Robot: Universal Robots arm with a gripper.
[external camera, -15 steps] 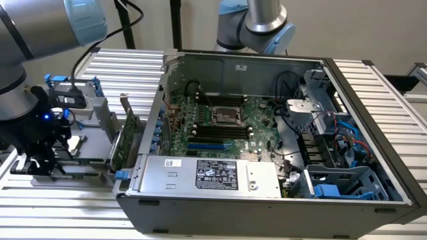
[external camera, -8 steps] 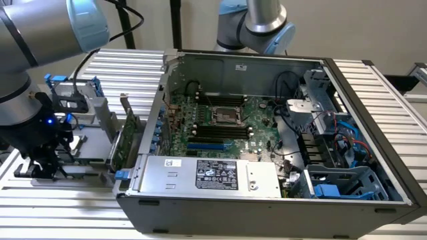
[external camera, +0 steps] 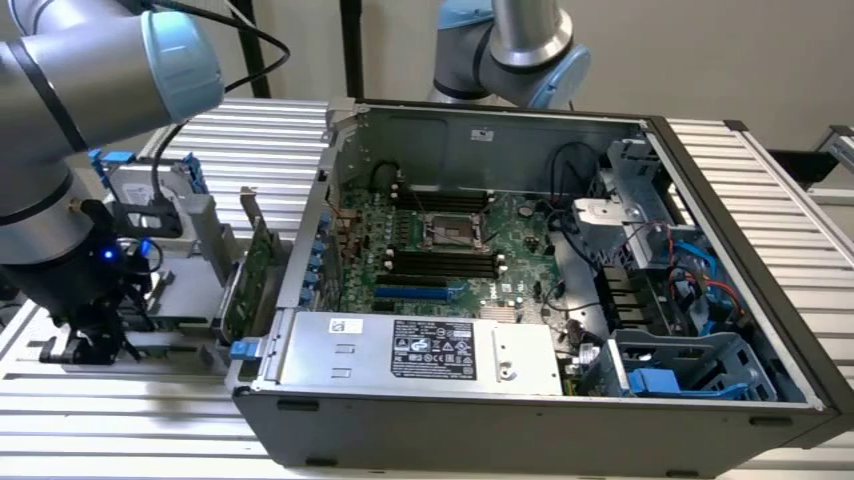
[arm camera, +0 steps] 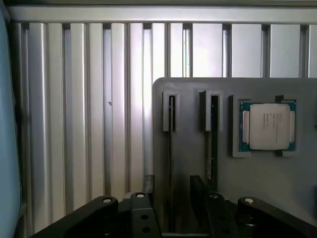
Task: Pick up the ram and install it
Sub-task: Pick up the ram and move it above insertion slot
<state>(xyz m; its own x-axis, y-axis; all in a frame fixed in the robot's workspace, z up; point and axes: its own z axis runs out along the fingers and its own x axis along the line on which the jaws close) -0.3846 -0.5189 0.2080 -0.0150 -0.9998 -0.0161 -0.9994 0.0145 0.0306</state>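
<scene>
Identify the worktop [arm camera: 74,124] by its silver pattern of parallel ribs. The holder [arm camera: 257,183] is plain matt grey. The processor [arm camera: 267,126] has a silver centre with a blue-green border. The ram [arm camera: 213,144], seen edge-on, appears dark green, though the view is too poor for you to confirm this. The gripper [arm camera: 173,186] is black. In the exterior view, note the green motherboard [external camera: 514,235] with black slots [external camera: 434,262] and one blue slot [external camera: 416,293], the grey case [external camera: 534,425], and the silver arm [external camera: 80,80] with pale blue caps [external camera: 180,50].
</scene>
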